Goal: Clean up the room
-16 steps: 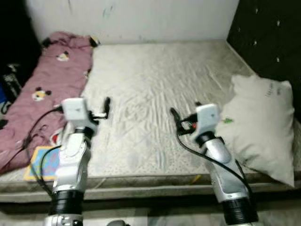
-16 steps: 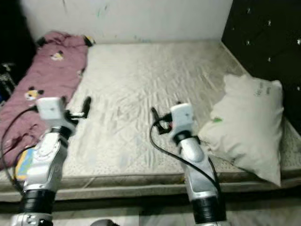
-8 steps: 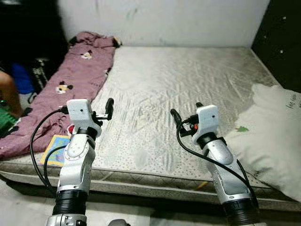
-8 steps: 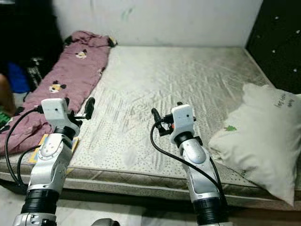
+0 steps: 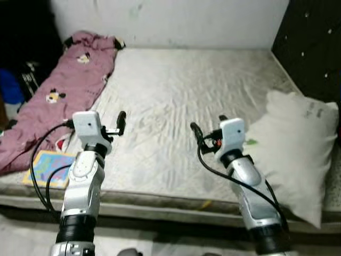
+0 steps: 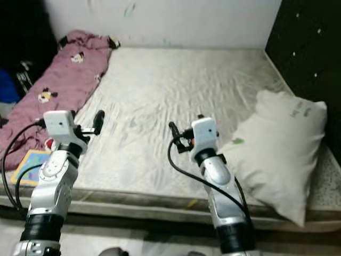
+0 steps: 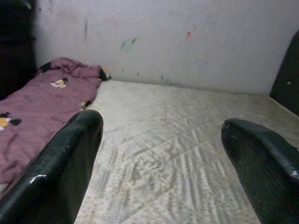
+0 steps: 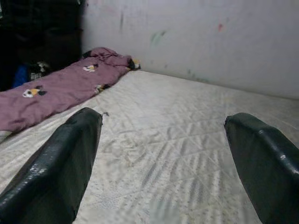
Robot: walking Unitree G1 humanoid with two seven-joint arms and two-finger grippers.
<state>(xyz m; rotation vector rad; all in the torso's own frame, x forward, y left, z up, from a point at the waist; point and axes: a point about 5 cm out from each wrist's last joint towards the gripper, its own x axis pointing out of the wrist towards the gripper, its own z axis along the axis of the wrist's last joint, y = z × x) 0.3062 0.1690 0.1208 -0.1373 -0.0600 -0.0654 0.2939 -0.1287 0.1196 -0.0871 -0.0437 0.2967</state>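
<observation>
While both arms reach out over the near edge of the mattress (image 5: 176,101), neither holds anything. The left gripper (image 7: 159,163) has its fingers (image 7: 60,172) spread wide, with bare mattress showing between them; the right gripper (image 8: 163,163) is spread just as wide, its fingers (image 8: 51,168) also framing bare mattress.

A pink blanket (image 5: 64,85) printed with cartoon mice lies bunched along the left side of the mattress, running from the far corner by the white wall (image 5: 170,21) down toward the near edge. It sits to the left of the left gripper and beyond it, apart from the fingers. A colourful book (image 5: 45,168) lies flat on the near left corner of the mattress, just beside the blanket's near end and to the left of the left arm (image 5: 80,192).

A white pillow (image 5: 293,144) rests on the right side of the mattress, hanging slightly over the near edge, close to the right of the right arm (image 5: 250,197) and apart from the right gripper. Behind it stands a dark tufted headboard (image 5: 314,48). Dark clutter, with something blue (image 5: 10,96) among it, sits on the floor left of the bed; what it is cannot be told.
</observation>
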